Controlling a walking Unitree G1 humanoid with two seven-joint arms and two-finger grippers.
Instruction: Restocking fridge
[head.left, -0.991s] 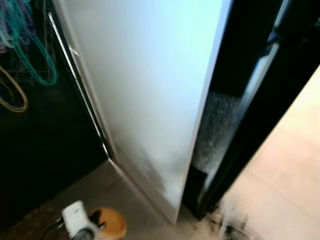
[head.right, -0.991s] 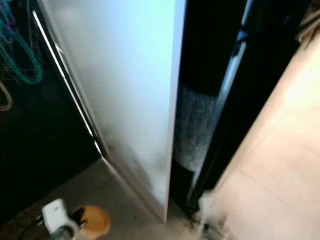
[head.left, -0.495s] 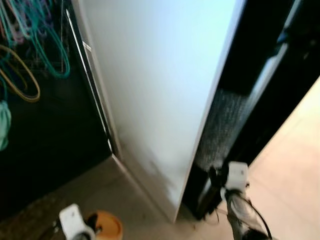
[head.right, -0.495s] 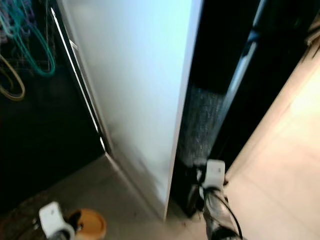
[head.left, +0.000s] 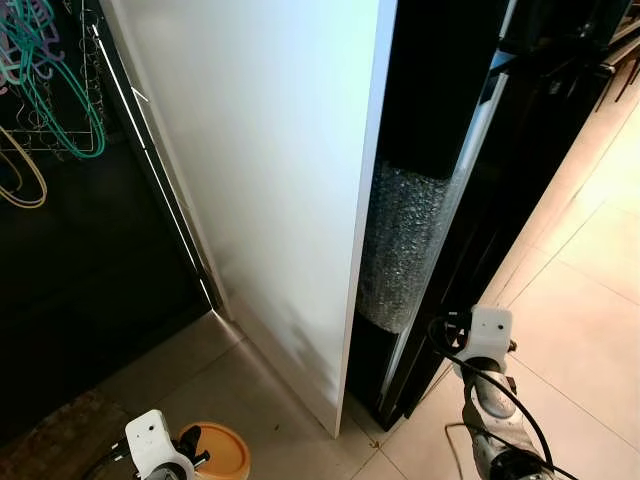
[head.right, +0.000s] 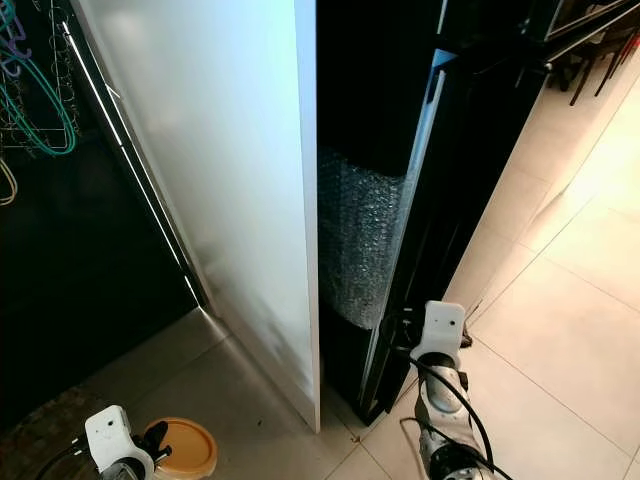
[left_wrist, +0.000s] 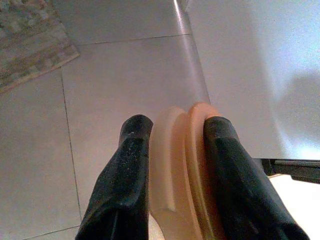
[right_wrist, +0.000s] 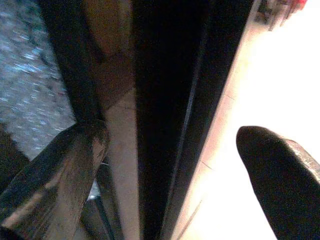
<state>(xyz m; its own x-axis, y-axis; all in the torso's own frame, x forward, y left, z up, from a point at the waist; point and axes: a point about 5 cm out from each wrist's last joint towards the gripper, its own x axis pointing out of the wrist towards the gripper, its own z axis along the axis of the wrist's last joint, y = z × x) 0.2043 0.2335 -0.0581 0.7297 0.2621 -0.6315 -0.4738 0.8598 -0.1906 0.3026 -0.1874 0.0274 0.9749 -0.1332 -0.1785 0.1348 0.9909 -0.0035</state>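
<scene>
1. Left eye: the white fridge door (head.left: 270, 190) stands open, its broad face in view, with a dark gap beside it and a strip of bubble wrap (head.left: 400, 245) low in that gap. The left tool (head.left: 190, 458) sits low at the robot's left, clamped on an orange lid (head.left: 222, 452) well above the floor (head.left: 580, 300). Hangers (head.left: 45, 90) hang off a rack at far left.

2. Right eye: same scene. The right tool (head.right: 408, 335) is up at the black door edge (head.right: 425, 170), right beside the bubble wrap, near the bottom of the gap.

3. Left wrist: the two black fingers (left_wrist: 125, 175) are pinched on the lid's rim, so it stands edge-up between them, its flat face turned toward the fingers and its rim line running out along them. Looks like light, smooth, stiff plastic, so my guess is it could slip or twist if squeezed off-centre; the rim is the sensible hold. A rug (left_wrist: 30, 35) lies at the corner.

4. Right wrist: the fingers (right_wrist: 55, 170) are spread apart with the dark door edge running between them, not closed on it yet. I'd say it's lining up to grab the door.
</scene>
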